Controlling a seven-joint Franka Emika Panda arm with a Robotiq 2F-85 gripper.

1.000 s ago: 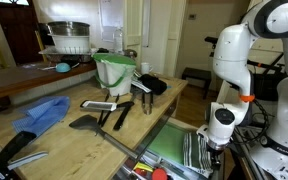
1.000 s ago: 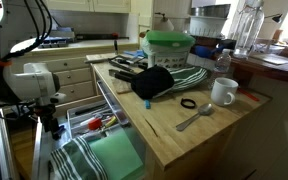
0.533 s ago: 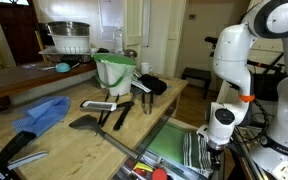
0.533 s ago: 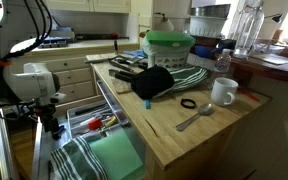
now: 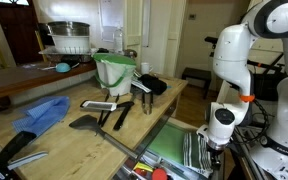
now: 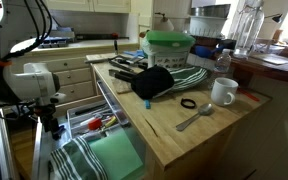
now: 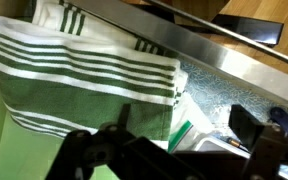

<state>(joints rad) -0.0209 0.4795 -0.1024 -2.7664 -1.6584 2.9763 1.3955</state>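
My gripper (image 7: 179,138) hangs low inside an open drawer beside the wooden counter; it also shows in both exterior views (image 5: 216,150) (image 6: 52,128). Its jaws stand wide apart with nothing between them. Just under it lies a folded green-and-white striped towel (image 7: 84,65), which is also seen in both exterior views (image 5: 196,152) (image 6: 79,160), next to a plain green board (image 6: 119,152). A clear plastic bag with a green strip (image 7: 152,120) lies below the fingers. The drawer's metal rim (image 7: 234,60) runs across the top of the wrist view.
The wooden counter (image 6: 184,135) carries a white bin with a green lid, a black cloth (image 6: 154,82), a white mug (image 6: 222,92) and a spoon (image 6: 194,118). A blue cloth (image 5: 42,112), a grater (image 5: 99,104) and black spatulas (image 5: 94,122) lie there too.
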